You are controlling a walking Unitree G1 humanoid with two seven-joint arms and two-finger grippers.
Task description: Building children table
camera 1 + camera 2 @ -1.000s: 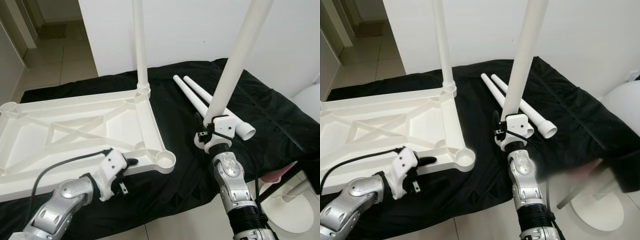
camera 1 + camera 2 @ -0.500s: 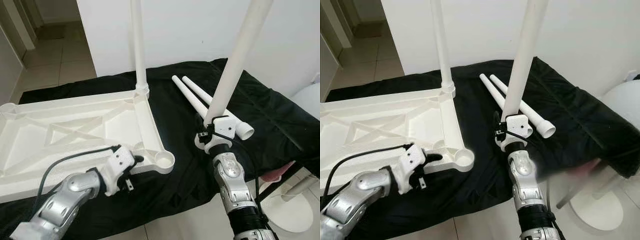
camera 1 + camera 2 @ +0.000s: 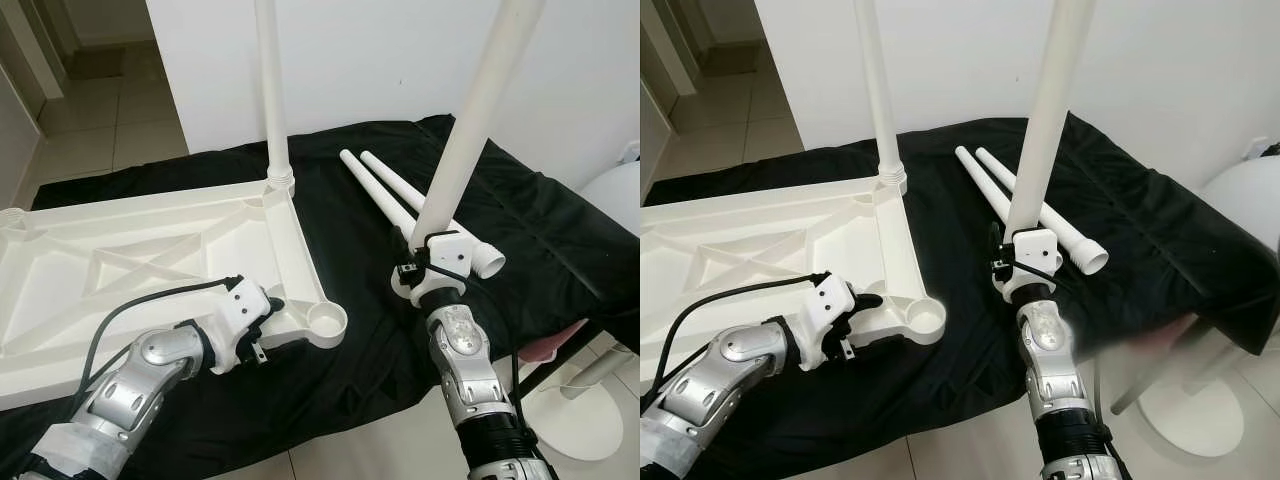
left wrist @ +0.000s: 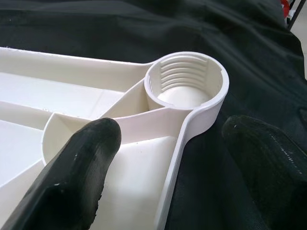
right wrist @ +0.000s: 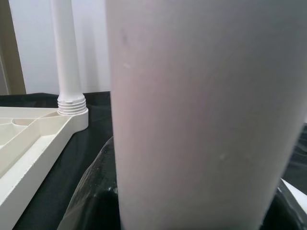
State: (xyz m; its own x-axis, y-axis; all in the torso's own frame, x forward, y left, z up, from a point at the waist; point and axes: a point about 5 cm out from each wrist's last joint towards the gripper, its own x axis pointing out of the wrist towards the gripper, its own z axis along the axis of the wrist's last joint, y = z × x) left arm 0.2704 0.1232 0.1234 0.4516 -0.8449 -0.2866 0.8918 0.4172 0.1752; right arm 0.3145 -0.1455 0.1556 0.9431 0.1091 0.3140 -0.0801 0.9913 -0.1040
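A white plastic table top (image 3: 150,250) lies upside down on a black cloth. One white leg (image 3: 270,90) stands screwed into its far corner. My left gripper (image 3: 268,312) is at the near edge beside the empty threaded corner socket (image 3: 326,321). In the left wrist view it is open (image 4: 172,132), one finger (image 4: 76,182) inside the rim and the other over the cloth, with the socket (image 4: 186,81) just ahead. My right gripper (image 3: 432,268) is shut on a second leg (image 3: 475,120), holding it nearly upright right of the table top. This leg (image 5: 192,120) partly hides the right fingers.
Two loose white legs (image 3: 400,195) lie side by side on the black cloth (image 3: 520,230) behind my right gripper. A white wall stands close behind. A white round seat (image 3: 618,200) is at the right edge, and tiled floor (image 3: 120,120) runs off at the back left.
My left gripper has moved right along the table top's near edge, closing in on the corner socket. The right gripper holds the leg as before.
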